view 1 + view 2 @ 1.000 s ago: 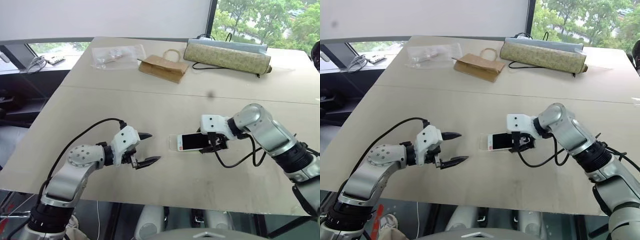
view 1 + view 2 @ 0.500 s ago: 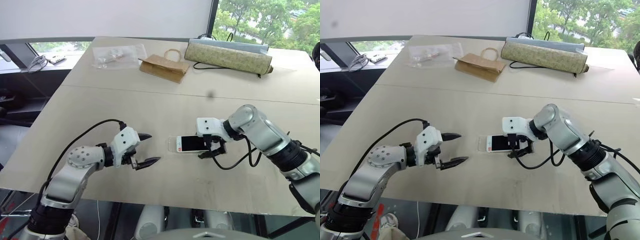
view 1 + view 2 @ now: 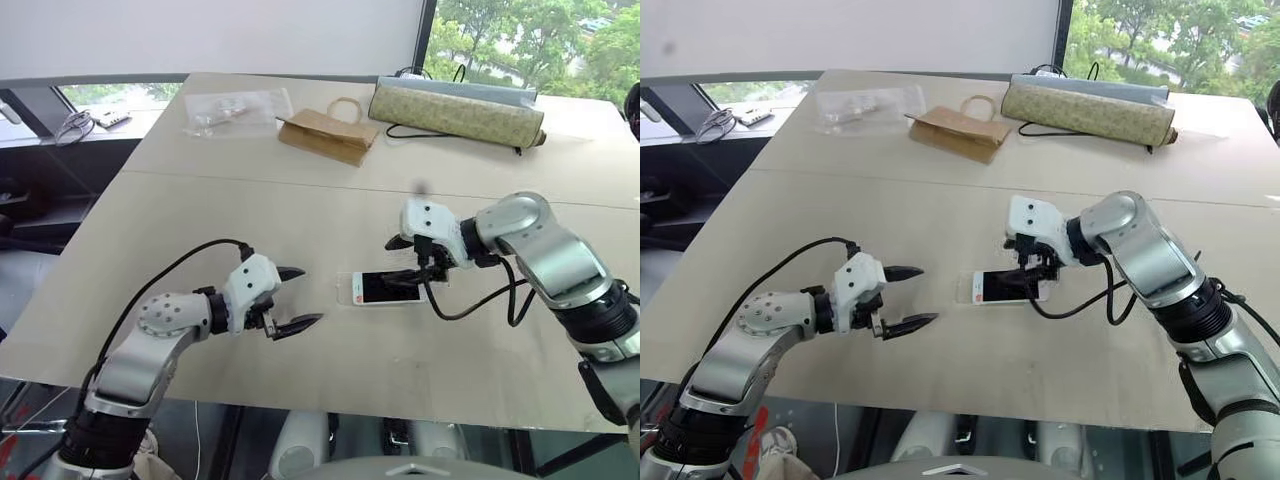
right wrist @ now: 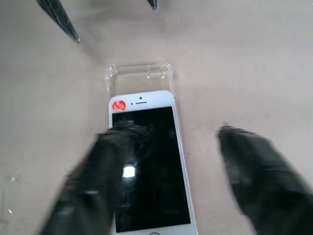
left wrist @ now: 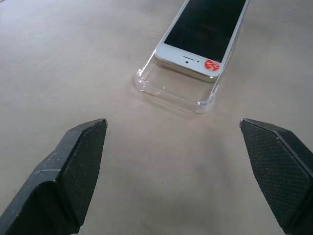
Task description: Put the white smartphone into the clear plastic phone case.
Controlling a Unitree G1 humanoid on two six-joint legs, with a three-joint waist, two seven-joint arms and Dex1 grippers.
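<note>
white smartphone [image 5: 205,34] lying partly in clear plastic phone case [image 5: 171,90] | my left gripper [image 3: 297,298] fingers wide, empty | my right gripper [image 3: 408,258] fingers apart above phone, holding nothing

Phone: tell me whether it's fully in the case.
Not fully. The phone lies in the case, but one end of the case sticks out empty past the phone's edge.

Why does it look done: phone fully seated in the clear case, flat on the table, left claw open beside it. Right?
Not fully seated. The white smartphone lies only partway in the clear plastic phone case: the left wrist view shows the case's end sticking out empty past the phone's top edge. The rest holds: both lie flat on the table, and the left claw is open beside them.
</note>
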